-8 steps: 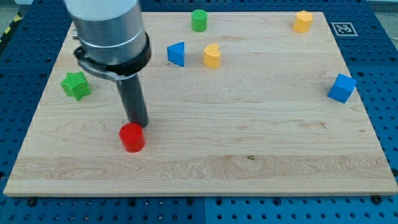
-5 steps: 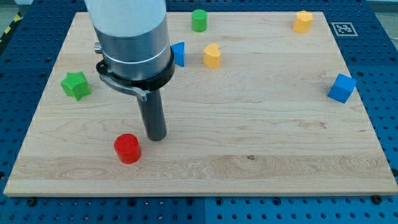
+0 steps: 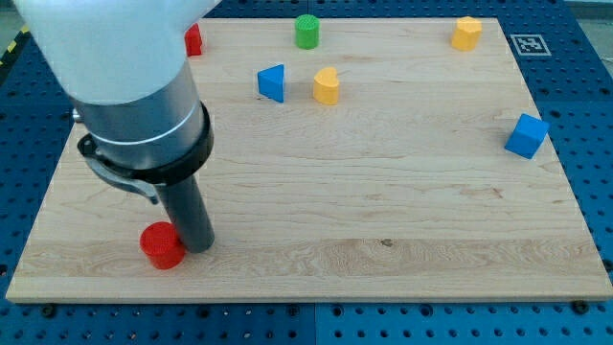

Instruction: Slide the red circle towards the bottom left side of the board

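Note:
The red circle [image 3: 162,245] lies on the wooden board [image 3: 383,192] near its bottom left corner. My tip [image 3: 198,246] stands right against the circle's right side, touching it or nearly so. The arm's wide grey body rises over the board's left part and hides what lies behind it.
Another red block [image 3: 192,40] peeks out at the view's top left. A green circle [image 3: 306,32], a blue triangular block [image 3: 272,82] and a yellow block [image 3: 327,85] sit at the top middle. A yellow block [image 3: 466,33] is at the top right, a blue cube [image 3: 527,135] at the right.
The red circle has slid down and to the left, towards the board's bottom left corner. My tip followed it down-left. The arm now hides the green block at the left.

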{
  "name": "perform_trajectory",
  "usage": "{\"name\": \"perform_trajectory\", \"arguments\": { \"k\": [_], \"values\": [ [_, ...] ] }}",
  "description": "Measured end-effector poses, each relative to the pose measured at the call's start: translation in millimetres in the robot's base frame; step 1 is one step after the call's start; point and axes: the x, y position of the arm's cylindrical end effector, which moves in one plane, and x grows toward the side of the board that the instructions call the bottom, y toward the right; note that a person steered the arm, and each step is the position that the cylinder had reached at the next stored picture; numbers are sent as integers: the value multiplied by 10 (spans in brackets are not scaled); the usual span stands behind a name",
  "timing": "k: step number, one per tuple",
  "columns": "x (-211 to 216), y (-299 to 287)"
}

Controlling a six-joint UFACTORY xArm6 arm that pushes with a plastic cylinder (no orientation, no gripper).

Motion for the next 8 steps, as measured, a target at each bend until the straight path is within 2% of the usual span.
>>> {"name": "perform_trajectory", "arguments": {
  "k": [3, 4, 5, 8],
  "values": [
    [-8, -491],
    [-105, -448],
    [-105, 52],
    [-105, 130]
  ]
}}
